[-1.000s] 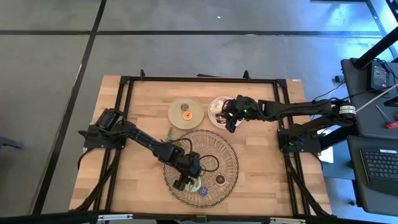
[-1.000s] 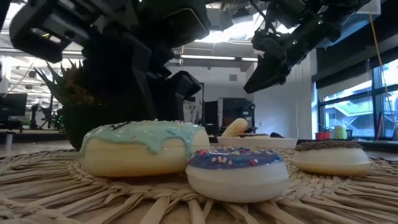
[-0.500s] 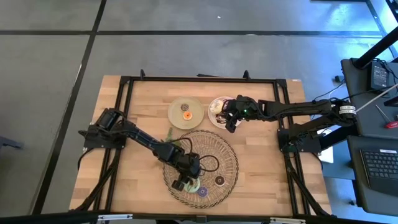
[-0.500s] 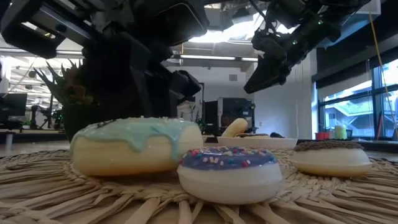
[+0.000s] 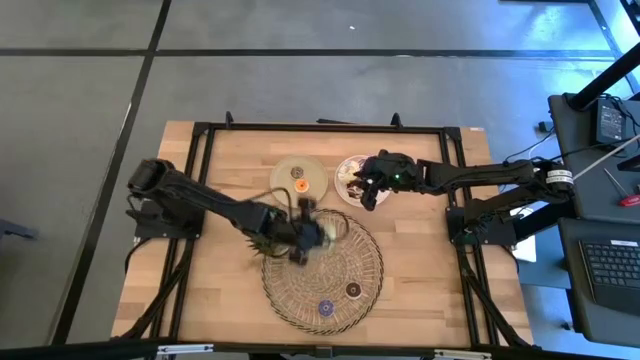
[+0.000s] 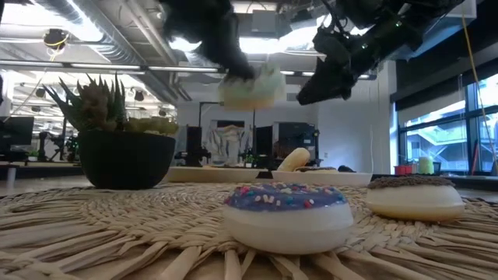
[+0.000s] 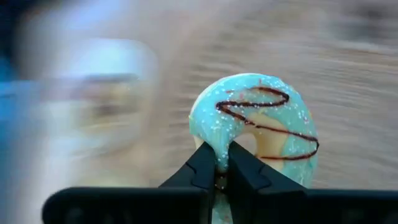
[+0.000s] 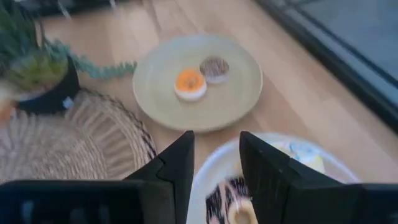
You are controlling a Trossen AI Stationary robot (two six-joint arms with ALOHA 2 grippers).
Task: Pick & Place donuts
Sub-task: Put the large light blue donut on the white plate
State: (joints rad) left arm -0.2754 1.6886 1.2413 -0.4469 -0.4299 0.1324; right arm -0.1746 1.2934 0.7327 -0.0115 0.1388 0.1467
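Note:
A teal-iced donut with a brown drizzle (image 7: 261, 121) hangs above the round woven mat (image 5: 340, 262), and my left gripper (image 5: 300, 243) is shut on it. In the low view the donut (image 6: 253, 85) floats high above the mat. A purple-iced donut (image 5: 325, 307) and a brown one (image 5: 352, 290) lie flat on the mat's near part. An orange donut (image 5: 299, 185) and a brown one (image 5: 297, 172) lie on the beige plate (image 5: 312, 170). My right gripper (image 8: 214, 162) stands open over the white plate (image 5: 347, 166), holding nothing. My left gripper pinches the teal donut's ring at the rim nearest the wrist (image 7: 219, 155) between its two fingers (image 7: 202, 167). The fingers slant down from the table's left. The donut is lifted clear of the mat and stands tilted beyond the fingertips, its iced face toward the camera.
A small spiky potted plant (image 6: 117, 148) stands at the mat's far left edge, close to the left gripper. The white plate (image 8: 298, 165) holds some food pieces. Bare wooden tabletop (image 5: 430, 270) lies to the mat's right and left.
My left gripper has shut on the teal donut and lifted it off the mat's near part. It has gone up and toward the table's far edge, tipping less steeply down. The purple and brown donuts have stayed on the mat.

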